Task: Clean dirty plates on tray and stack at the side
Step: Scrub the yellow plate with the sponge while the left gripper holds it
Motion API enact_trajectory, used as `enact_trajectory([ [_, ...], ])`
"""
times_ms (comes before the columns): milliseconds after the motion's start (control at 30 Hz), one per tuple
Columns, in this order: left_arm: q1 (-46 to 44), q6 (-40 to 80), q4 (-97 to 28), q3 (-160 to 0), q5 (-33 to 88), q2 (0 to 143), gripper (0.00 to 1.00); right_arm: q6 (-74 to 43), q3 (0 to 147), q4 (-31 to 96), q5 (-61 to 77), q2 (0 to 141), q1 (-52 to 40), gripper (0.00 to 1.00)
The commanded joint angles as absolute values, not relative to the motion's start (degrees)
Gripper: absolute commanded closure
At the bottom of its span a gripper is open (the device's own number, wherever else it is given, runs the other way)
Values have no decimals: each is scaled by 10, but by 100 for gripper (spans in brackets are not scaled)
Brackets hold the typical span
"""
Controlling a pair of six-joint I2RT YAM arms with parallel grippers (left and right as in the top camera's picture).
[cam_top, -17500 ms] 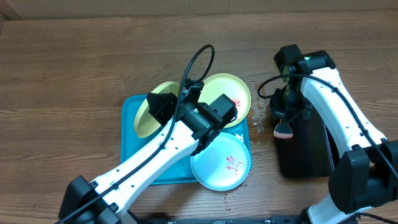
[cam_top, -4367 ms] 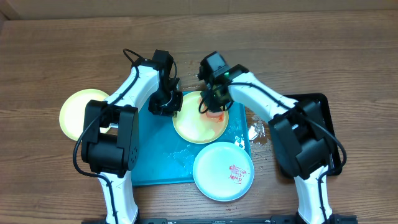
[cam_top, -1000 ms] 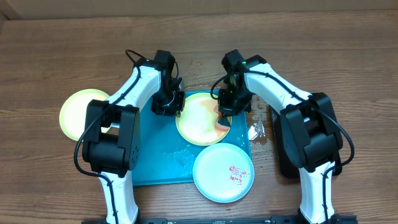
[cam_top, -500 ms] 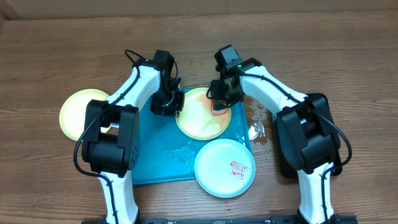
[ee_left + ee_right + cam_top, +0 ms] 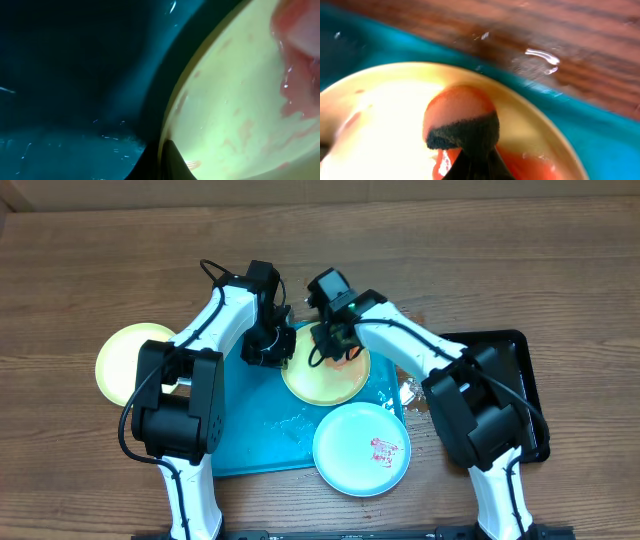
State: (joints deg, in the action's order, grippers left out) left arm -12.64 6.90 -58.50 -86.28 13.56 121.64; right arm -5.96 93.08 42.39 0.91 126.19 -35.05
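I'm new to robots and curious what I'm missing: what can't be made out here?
Left claw: hidden under its own wrist overhead; its wrist view is dark and too close.
Right claw: its hold on the sponge is cut off by its wrist view's bottom edge.
Black tray: partly covered overhead by the right arm.

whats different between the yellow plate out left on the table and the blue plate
Colour: the yellow plate is pale yellow-green, the blue plate light mint. Dirt: the blue plate has a red smear at its centre; the yellow plate looks clean. Place: the yellow plate lies left of the tray, apart from it; the blue plate overlaps the tray's near right corner. Both are small and round.
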Motion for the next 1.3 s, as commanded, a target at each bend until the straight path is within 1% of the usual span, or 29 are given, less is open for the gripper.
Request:
enact_trajectory([
  [0,-124,60,-582,-853,100,1240,96,-84,920,460,78,1293,-374,96],
  [133,-124,60,-583,-853,100,1240,95,-125,920,489,101,1293,-369,96],
  [400,-124,60,-586,-853,102,1240,95,-124,920,553,168,1293,-342,96],
  [600,-124,60,-587,-853,106,1240,96,-117,920,591,153,1292,-335,96],
  [733,-124,60,-589,-853,106,1240,96,-131,920,589,62,1292,-331,96],
  [867,-124,57,-593,-853,106,1240,95,-187,920,591,-87,1292,-325,96],
  [967,-124,55,-594,-853,106,1240,95,-227,920,603,-167,1292,-314,96],
  [1267,-124,52,-594,-853,106,1240,95,-258,920,594,-249,1292,-288,96],
])
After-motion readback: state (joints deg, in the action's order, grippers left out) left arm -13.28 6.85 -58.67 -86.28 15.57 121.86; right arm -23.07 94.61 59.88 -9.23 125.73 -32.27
